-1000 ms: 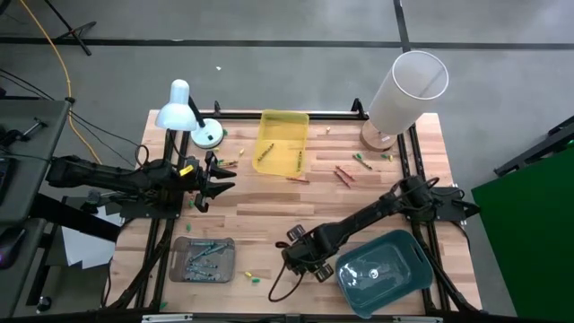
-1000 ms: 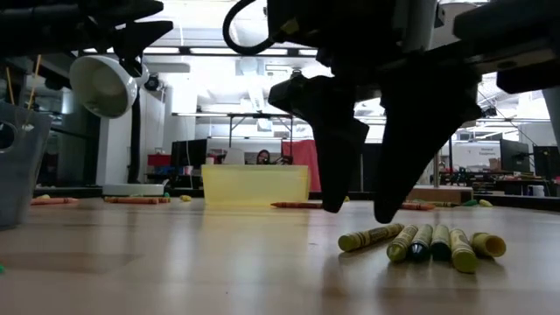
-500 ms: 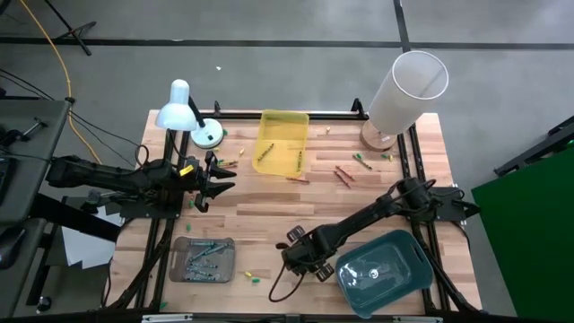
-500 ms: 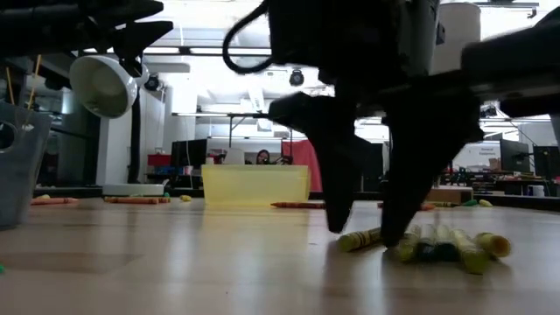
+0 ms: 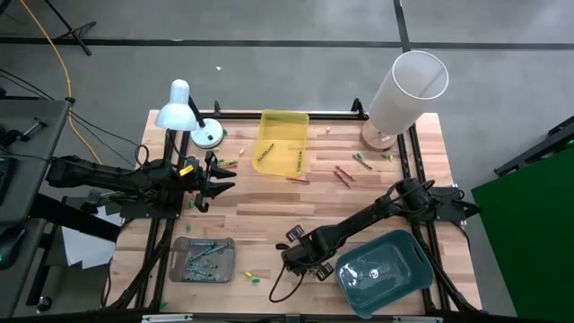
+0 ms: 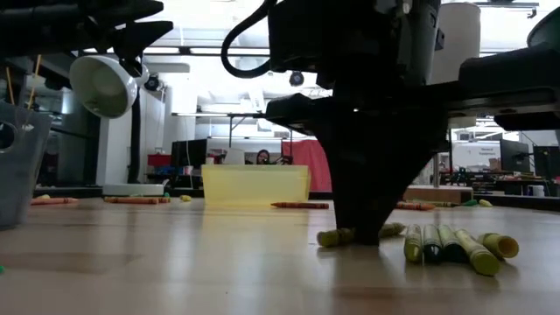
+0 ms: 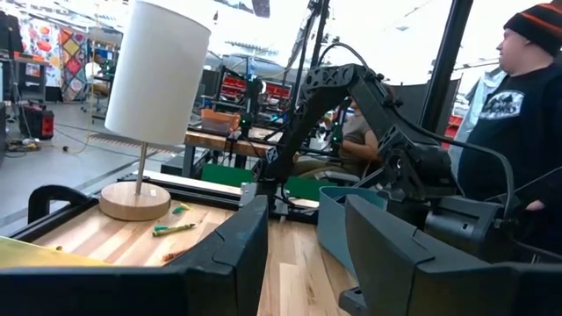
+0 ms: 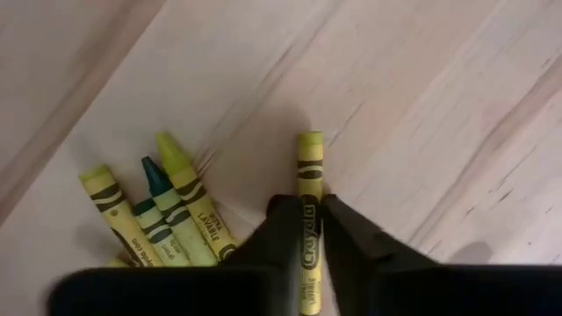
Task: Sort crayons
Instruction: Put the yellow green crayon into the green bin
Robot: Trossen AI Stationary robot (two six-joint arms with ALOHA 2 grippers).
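My right gripper (image 8: 309,206) stands at the table's near middle (image 5: 300,260), pointing down, shut on a yellow crayon (image 6: 337,236). Right beside it lie several more crayons (image 8: 167,211), yellow-green and one teal, side by side on the wood (image 6: 451,245). Red and green crayons (image 5: 343,175) lie scattered farther back. My left gripper (image 5: 224,177) waits open at the table's left, holding nothing (image 7: 303,237). My right gripper pinches the yellow crayon's wrapped middle (image 8: 308,180) between its two fingers, one on each long side. The fingers (image 6: 359,210) come from above, pointing down, across the crayon. The crayon lies flat on the table, with both ends sticking out past the fingers.
A yellow tray (image 5: 282,142) sits at the far middle, a grey tray (image 5: 204,258) with crayons at the near left, a teal tray (image 5: 381,269) at the near right. A white desk lamp (image 5: 184,108) and a tall white cylinder lamp (image 5: 404,90) stand at the back. A person (image 7: 518,132) stands beyond the table.
My right gripper has sunk to the table top and shut on the yellow crayon at the left end of the row. That crayon has swung a little away from the others, which stay on the wood.
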